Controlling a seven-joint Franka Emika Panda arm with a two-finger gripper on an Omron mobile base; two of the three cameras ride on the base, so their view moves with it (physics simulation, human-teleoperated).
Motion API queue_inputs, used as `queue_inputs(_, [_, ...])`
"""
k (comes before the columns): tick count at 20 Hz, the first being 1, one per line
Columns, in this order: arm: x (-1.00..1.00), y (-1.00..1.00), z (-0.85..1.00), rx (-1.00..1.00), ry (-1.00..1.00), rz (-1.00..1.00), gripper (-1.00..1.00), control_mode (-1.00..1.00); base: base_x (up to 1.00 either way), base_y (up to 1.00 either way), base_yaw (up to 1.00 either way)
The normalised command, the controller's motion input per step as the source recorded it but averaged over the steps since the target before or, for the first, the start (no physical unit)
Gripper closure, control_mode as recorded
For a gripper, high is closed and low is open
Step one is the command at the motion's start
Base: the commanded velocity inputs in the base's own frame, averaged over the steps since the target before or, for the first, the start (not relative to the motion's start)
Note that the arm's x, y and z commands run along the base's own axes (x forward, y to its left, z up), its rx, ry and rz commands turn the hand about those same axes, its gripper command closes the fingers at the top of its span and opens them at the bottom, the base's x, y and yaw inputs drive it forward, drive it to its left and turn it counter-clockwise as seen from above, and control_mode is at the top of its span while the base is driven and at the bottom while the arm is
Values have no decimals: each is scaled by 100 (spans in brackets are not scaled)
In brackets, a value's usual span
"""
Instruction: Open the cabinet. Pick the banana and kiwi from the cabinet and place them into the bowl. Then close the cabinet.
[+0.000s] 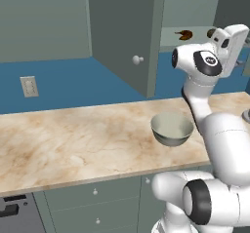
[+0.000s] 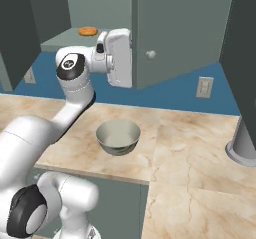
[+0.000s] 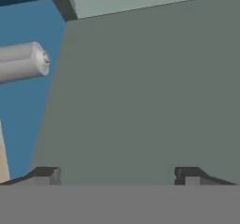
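The cabinet [image 1: 124,32] hangs over the counter with its left door swung wide open, white knob [image 1: 138,59] facing out. On its pale shelf lie the banana [image 1: 184,33], also visible as the banana [image 2: 88,31], and the round brown kiwi [image 1: 211,32]. My white hand [image 2: 119,58] is raised at shelf height beside the edge of the right door [image 2: 185,33], whose knob [image 2: 150,54] shows. My gripper [image 3: 117,176] is open with nothing between its fingertips [image 3: 47,175] and faces a flat grey-green door face. The grey bowl [image 1: 172,128] stands on the counter below.
The marble counter [image 1: 73,139] runs along a blue wall with a socket [image 1: 29,86]. A grey cylinder [image 2: 244,140] stands on the counter at the right. Drawer fronts [image 1: 93,193] sit under the counter's front edge.
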Motion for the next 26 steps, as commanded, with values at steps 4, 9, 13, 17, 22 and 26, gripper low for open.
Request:
queue_inputs(4, [-99,-99,0,4,-16,-23,-100,-100,0,0,0])
queue_inputs(9, [-59,-55,0,1,-20,-3,-100,-100,0,0,0])
queue_inputs(13, [-35,29,1,-2,-13,0,-100,-100,0,0,0])
queue_inputs(17, [-35,100,2,0,-8,0,-100,-100,0,0,0])
queue_inputs(22, [-29,45,15,21,-9,6,-100,-100,0,0,0])
queue_inputs(26, [-31,6,24,35,-17,6,-100,-100,0,0,0])
